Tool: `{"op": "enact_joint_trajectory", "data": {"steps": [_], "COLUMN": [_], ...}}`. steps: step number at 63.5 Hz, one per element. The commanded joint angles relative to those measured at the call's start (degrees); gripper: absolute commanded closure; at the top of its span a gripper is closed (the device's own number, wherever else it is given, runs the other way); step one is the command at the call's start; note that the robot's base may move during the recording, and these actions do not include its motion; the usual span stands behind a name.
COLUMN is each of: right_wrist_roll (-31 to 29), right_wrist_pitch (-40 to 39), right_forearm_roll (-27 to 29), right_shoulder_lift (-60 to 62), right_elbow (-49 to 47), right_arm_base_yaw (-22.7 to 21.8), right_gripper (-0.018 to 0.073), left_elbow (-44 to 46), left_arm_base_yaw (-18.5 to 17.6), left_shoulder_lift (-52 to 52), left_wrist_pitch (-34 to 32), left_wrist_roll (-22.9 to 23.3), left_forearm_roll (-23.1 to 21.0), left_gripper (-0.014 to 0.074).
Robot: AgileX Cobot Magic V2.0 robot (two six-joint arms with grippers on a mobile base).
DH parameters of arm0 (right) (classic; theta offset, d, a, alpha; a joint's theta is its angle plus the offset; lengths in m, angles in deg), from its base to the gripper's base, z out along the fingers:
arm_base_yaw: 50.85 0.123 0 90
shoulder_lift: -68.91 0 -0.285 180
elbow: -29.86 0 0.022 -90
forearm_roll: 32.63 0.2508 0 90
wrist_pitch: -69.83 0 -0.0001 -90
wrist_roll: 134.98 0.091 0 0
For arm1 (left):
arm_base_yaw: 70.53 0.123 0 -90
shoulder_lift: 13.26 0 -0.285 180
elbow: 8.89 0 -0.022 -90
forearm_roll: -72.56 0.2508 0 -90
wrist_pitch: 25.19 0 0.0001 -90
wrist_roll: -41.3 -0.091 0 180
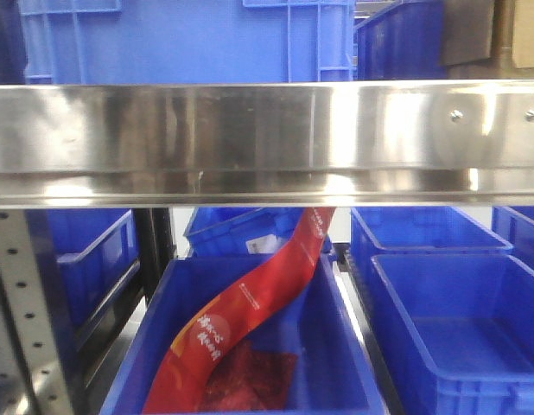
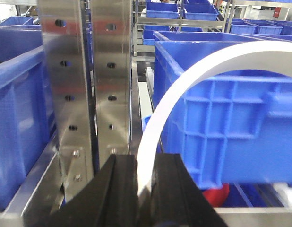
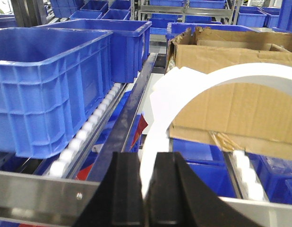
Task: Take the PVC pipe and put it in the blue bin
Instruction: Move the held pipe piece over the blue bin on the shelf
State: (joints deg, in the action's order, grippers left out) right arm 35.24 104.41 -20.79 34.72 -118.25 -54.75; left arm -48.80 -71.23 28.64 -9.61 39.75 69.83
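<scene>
Exterior front-facing view: a steel beam (image 1: 267, 143) spans the whole width. Below the beam sits a blue bin (image 1: 345, 346), and a red banner (image 1: 250, 311) is draped into it. More blue bins stand to either side below the beam.

Left wrist view: a beam crosses the bottom edge. Above it on the right stands a bin (image 2: 221, 109), and on the left two drilled uprights (image 2: 65, 80). Something white arcs up across the front of the bin from the left gripper (image 2: 145, 161).

Right wrist view: beyond the beam are a bin (image 3: 51, 90) on the left and a cardboard box (image 3: 240, 109) on the right, with white rollers (image 3: 89, 127) between them. Something white curves up in front of the box from the right gripper (image 3: 150, 160). Whether both grippers hold the same pipe, or any pipe at all, cannot be told.
</scene>
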Motion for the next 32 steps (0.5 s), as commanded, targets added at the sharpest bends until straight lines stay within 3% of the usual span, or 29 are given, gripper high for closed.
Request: {"op": "enact_joint_trajectory", "data": {"steps": [1, 32], "right_wrist_roll": [-0.2, -0.2], "right_wrist_pitch": [-1.6, -1.6], "right_forearm_roll": [-0.1, -0.1], "right_shoulder_lift": [0.2, 0.2], "right_elbow": [0.2, 0.2], "right_arm_base_yaw": [0.0, 0.0], "right_gripper": [0.0728, 0.0728], "left_elbow": [-0.1, -0.1], "left_arm_base_yaw": [-0.3, -0.3], "left_shoulder_lift": [-0.2, -0.2], "left_wrist_pitch": [-1.7, -1.7], "left_wrist_roll": [0.1, 0.1], "left_forearm_roll": [-0.1, -0.1], "left_gripper": [0.0707, 0.0707]}}
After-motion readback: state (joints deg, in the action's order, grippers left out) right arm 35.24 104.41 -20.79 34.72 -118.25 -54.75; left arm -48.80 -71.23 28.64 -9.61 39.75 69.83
